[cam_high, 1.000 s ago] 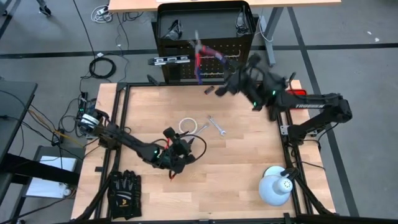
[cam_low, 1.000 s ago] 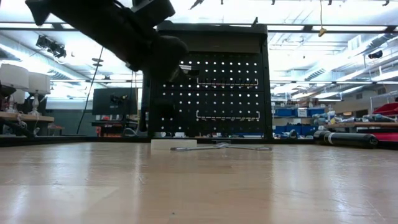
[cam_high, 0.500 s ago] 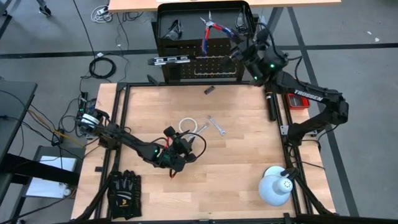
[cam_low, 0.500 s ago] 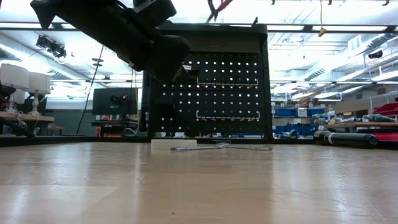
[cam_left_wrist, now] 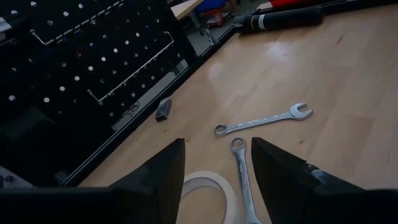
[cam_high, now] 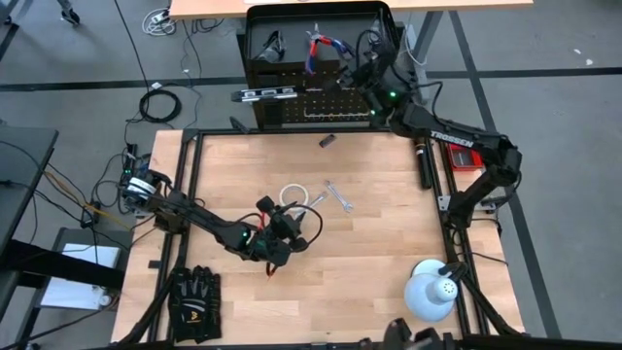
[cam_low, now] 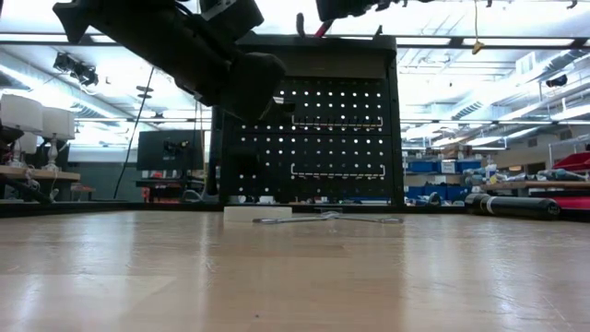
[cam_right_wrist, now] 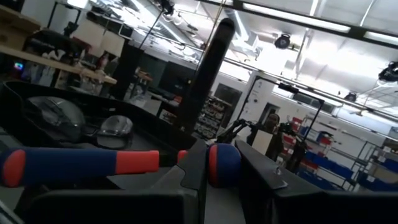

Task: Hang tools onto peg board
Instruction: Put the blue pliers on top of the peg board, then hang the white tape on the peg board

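Two arms at work around the peg board (cam_high: 316, 102), the upright black panel at the far edge of the wooden table (cam_high: 389, 253). Right gripper (cam_high: 352, 66) is over the board's top shelf (cam_high: 258, 29), fingers pinched on the red-and-blue handles of the pliers (cam_high: 321, 49); right wrist view shows one handle (cam_right_wrist: 81, 165) lying across and the other clamped end-on between the fingers (cam_right_wrist: 193, 168). Pliers sit above the shelf interior, approx. mid-shelf; contact w/ shelf floor cannot be told. Glasses (cam_high: 271, 44) lie in the shelf, toward its opposite end from the gripper. Level bar (cam_high: 260, 94) hangs across the board face, at the side away from the right arm. Left gripper (cam_high: 289, 220) hovers low over the table, well in front of the board, fingers (cam_left_wrist: 158, 177) spread apart w/ nothing between them. Tape roll (cam_high: 294, 197) lies flat on the table just board-side of the left gripper. Two wrenches (cam_high: 330, 197) lie splayed in a V beside the roll, same distance out from the board. Small dark item (cam_high: 328, 142) rests on the table near the board's foot. Gloves (cam_high: 193, 297) and dome lamp (cam_high: 430, 292) sit at the table's near corners, far from the board.
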Controlling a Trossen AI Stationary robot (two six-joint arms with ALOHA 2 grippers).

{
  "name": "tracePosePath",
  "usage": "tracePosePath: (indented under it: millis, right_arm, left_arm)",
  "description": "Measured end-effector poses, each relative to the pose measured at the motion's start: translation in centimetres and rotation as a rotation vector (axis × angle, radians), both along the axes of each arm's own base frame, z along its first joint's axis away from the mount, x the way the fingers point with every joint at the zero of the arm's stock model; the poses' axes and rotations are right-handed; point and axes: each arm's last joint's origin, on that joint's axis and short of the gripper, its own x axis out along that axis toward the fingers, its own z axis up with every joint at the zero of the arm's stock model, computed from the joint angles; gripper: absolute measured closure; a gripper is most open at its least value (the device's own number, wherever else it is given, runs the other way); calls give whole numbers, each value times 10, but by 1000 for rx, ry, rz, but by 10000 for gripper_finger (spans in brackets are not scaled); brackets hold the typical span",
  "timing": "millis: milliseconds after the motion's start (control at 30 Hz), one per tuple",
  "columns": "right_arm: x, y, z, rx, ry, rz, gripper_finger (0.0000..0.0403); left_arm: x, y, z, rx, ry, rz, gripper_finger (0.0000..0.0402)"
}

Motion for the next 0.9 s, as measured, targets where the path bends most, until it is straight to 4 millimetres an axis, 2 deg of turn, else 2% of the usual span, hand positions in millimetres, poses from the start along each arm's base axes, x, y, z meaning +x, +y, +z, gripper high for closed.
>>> tracePosePath:
  millis: [233, 533, 900]
  right_arm:
    - [15, -11, -3, 20, -14, -17, 330]
    - [11, -18, -4, 29, -15, -56, 322]
    - [12, -19, -8, 54, 36, -60, 280]
  left_arm:
    - [0, 0, 0, 0, 2, -1, 214]
    - [0, 0, 0, -9, 8, -15, 214]
    - [0, 0, 0, -10, 6, -15, 214]
